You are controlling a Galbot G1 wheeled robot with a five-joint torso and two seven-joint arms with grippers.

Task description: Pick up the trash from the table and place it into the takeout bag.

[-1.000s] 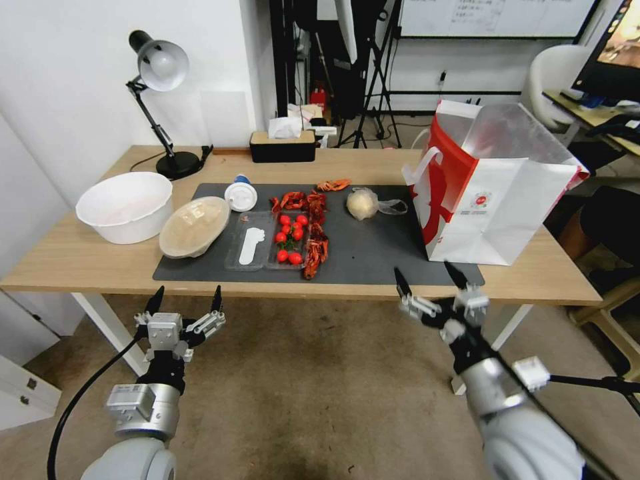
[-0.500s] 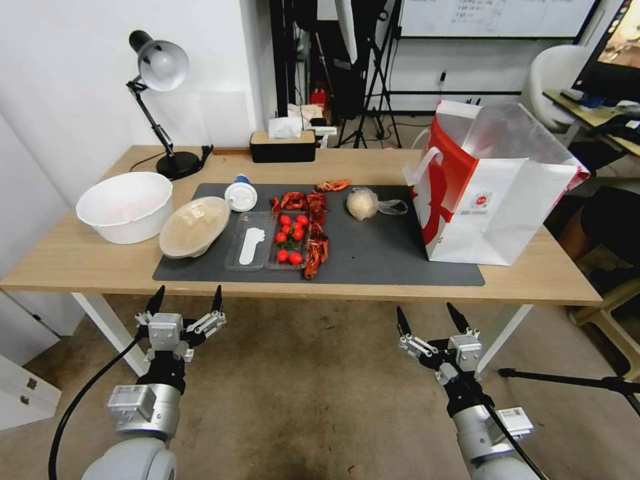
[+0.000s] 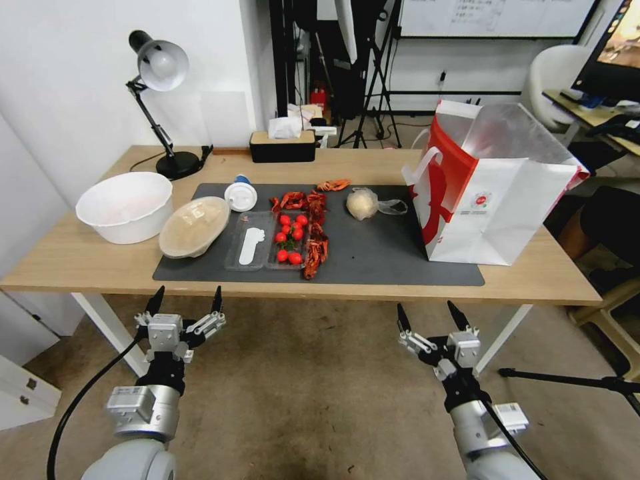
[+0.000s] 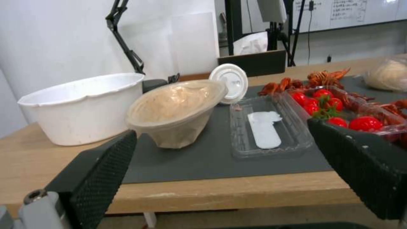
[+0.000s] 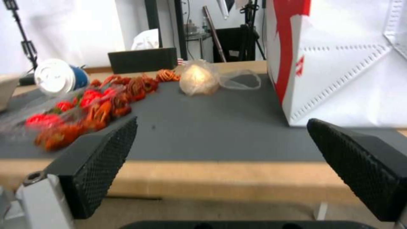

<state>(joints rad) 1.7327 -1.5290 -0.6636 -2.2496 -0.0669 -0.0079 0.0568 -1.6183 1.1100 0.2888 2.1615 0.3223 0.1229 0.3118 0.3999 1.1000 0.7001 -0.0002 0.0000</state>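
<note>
On the table's (image 3: 87,257) dark mat lies the trash: a tilted round beige bowl (image 3: 193,227) (image 4: 174,111), a small white-lidded cup (image 3: 241,196) (image 5: 55,76) on its side, and a plastic-wrapped beige ball (image 3: 362,203) (image 5: 197,79). The white and red takeout bag (image 3: 493,193) (image 5: 339,63) stands open on the table's right end. My left gripper (image 3: 188,295) is held open in front of the front edge, facing the beige bowl. My right gripper (image 3: 427,310) is held open in front of the edge too, facing the mat between ball and bag. Both hold nothing.
A big white bowl (image 3: 125,205) stands left of the mat. A clear tray (image 3: 250,248), cherry tomatoes (image 3: 290,237) and red crayfish shells (image 3: 313,227) lie mid-mat. A desk lamp (image 3: 160,100) and a black tissue box (image 3: 283,145) stand at the back.
My right gripper has dropped lower in front of the table's front edge. The left arm and the things on the table have not moved.
</note>
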